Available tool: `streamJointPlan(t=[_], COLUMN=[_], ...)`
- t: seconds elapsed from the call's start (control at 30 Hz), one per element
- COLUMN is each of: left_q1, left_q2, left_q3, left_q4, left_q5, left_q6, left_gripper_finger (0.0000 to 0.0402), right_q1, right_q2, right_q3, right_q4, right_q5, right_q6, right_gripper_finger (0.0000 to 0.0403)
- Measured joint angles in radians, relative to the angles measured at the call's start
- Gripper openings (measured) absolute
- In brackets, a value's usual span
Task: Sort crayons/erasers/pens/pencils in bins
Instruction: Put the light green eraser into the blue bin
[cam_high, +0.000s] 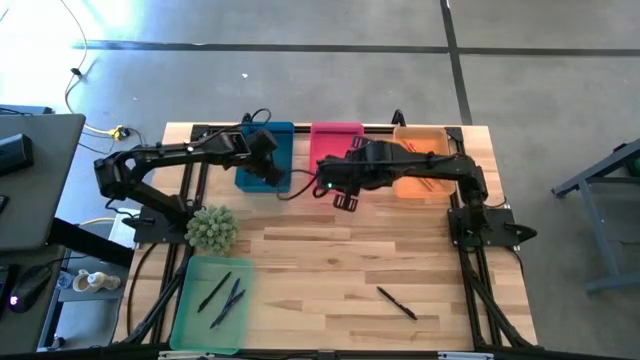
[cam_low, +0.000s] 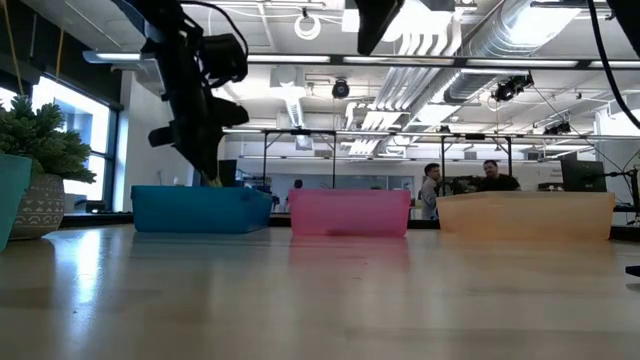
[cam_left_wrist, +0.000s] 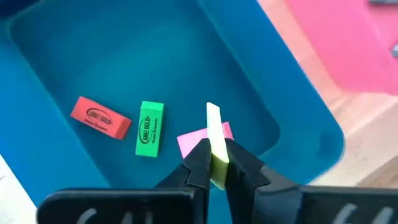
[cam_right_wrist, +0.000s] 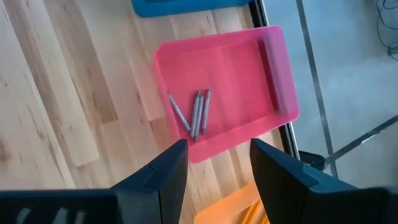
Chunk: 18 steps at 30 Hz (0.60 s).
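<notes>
My left gripper (cam_left_wrist: 214, 155) is shut on a yellow eraser (cam_left_wrist: 214, 130) just above the dark blue bin (cam_high: 262, 168). A red eraser (cam_left_wrist: 100, 117), a green eraser (cam_left_wrist: 149, 128) and a pink eraser (cam_left_wrist: 189, 140) lie flat on that bin's floor. My right gripper (cam_right_wrist: 217, 155) is open and empty above the near edge of the pink bin (cam_right_wrist: 230, 68), where four grey crayons (cam_right_wrist: 194, 115) lie. Pencils (cam_high: 425, 168) lie in the orange bin (cam_high: 405, 185). Pens (cam_high: 224, 297) lie in the mint green bin (cam_high: 190, 320). One dark pen (cam_high: 397, 302) lies on the table. My left gripper pinches the yellow eraser's two flat faces near one end (cam_left_wrist: 217, 169) between its two fingers. The fingers come from above, slanting down into the blue bin. The eraser sticks out beyond the fingertips, lifted clear of the bin's floor.
A spiky green plant in a pot (cam_high: 211, 228) stands at the table's left, between the blue and mint bins. The three far bins stand in a row along the far edge. People show in the room beyond the table (cam_low: 432, 185).
</notes>
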Motion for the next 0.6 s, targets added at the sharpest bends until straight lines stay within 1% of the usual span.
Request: streamJointPlan(t=[0.13,0.33,0.43,0.6], left_q1=[0.010,0.021,0.024,0.035], left_q2=[0.004,0.003,0.003,0.003], left_q3=[0.006,0.006,0.006,0.006], left_q4=[0.008,0.019,0.019,0.018], left_q5=[0.000,0.000,-0.001,-0.001], left_q6=[-0.002,-0.002,-0.002,-0.006], left_gripper_finger=[0.0037,0.0094,0.0126,0.0178], right_q1=[-0.026,-0.063,-0.083,-0.123], right_q2=[-0.018,-0.046,-0.077,-0.150], right_q3=[0.000,-0.013,-0.062,-0.210], right_q4=[0.000,0.000,0.001,0.002], right_q5=[-0.017,-0.028,-0.029,-0.033], right_q6=[-0.036,-0.051,-0.061,-0.046], right_gripper_finger=[0.0165,0.0165,0.0165,0.0165])
